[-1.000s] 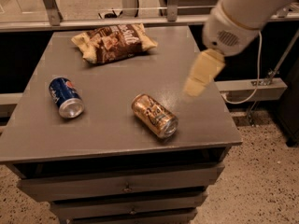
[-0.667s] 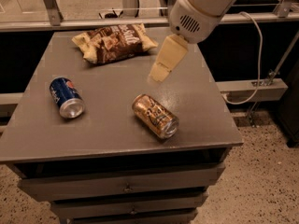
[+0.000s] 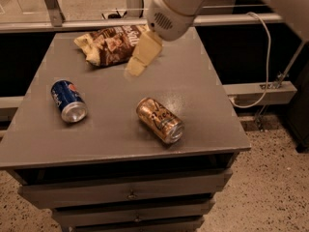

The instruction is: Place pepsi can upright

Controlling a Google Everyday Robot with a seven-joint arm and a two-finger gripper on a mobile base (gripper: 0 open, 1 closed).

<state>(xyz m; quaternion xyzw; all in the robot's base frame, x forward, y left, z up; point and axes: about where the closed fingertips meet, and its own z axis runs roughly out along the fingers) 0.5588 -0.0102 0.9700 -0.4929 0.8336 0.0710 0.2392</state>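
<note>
the grey desk (image 3: 207,86) fills the middle of the frame. the white arm (image 3: 175,9) has swung from the right side to upper centre over the last second, carrying the pincer (image 3: 136,66) leftward; it now hangs just beside the chip bag (image 3: 107,45). a gold-brown can (image 3: 160,120) lies at centre. the pepsi can (image 3: 69,101) lies on its side at left, well apart from the pincer. whether the pincer is spread or pressed together, i cannot tell. the approach looks underway, no grasp yet.
</note>
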